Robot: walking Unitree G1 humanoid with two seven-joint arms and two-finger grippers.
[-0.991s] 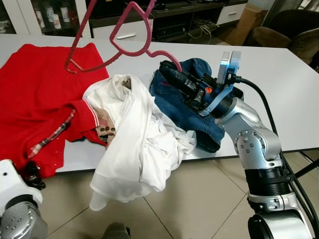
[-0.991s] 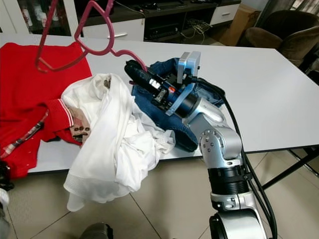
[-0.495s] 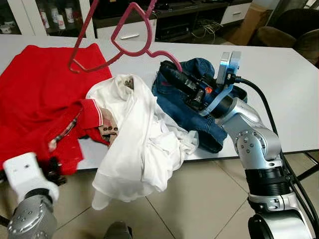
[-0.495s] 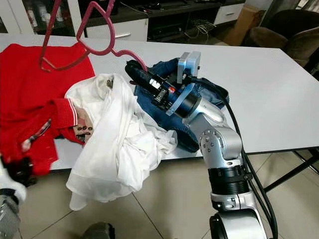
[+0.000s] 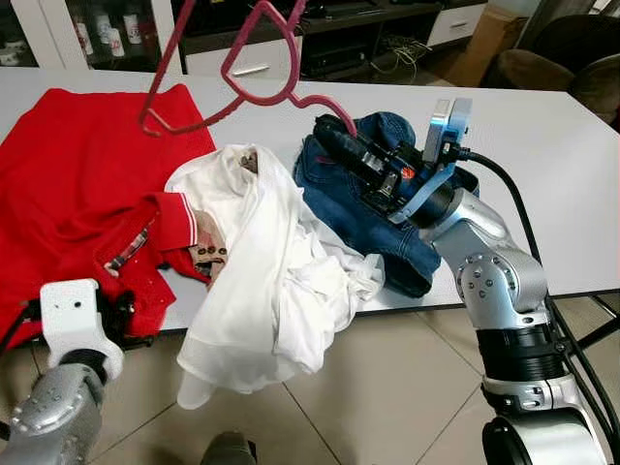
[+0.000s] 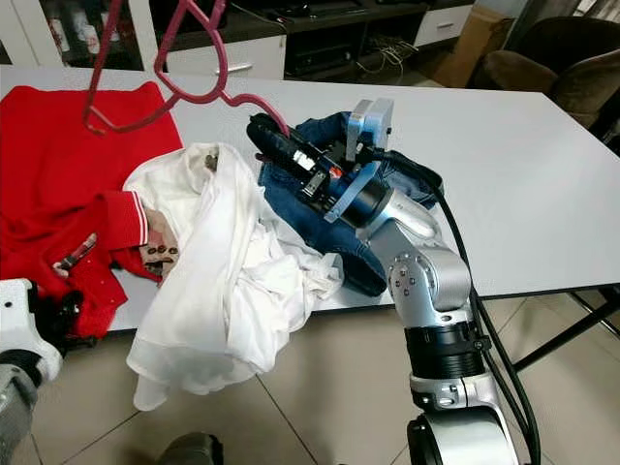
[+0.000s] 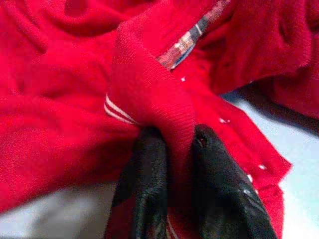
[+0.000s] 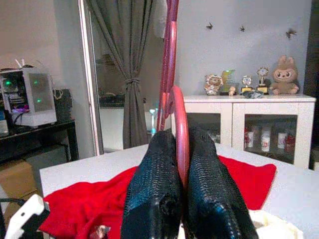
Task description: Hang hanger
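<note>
The right tool is clamping the pink hanger aloft over the surface while the left tool is pinching the red shirt, which could slip free.

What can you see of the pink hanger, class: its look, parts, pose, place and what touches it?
The pink hanger looks like thin, glossy plastic with curved, looping bars. It is held up in the air, tilted, above the white table and the red garment. Its curved hook end is clamped between the right gripper's black fingers, and its far end runs past the top of the picture. Nothing else touches it.
</note>
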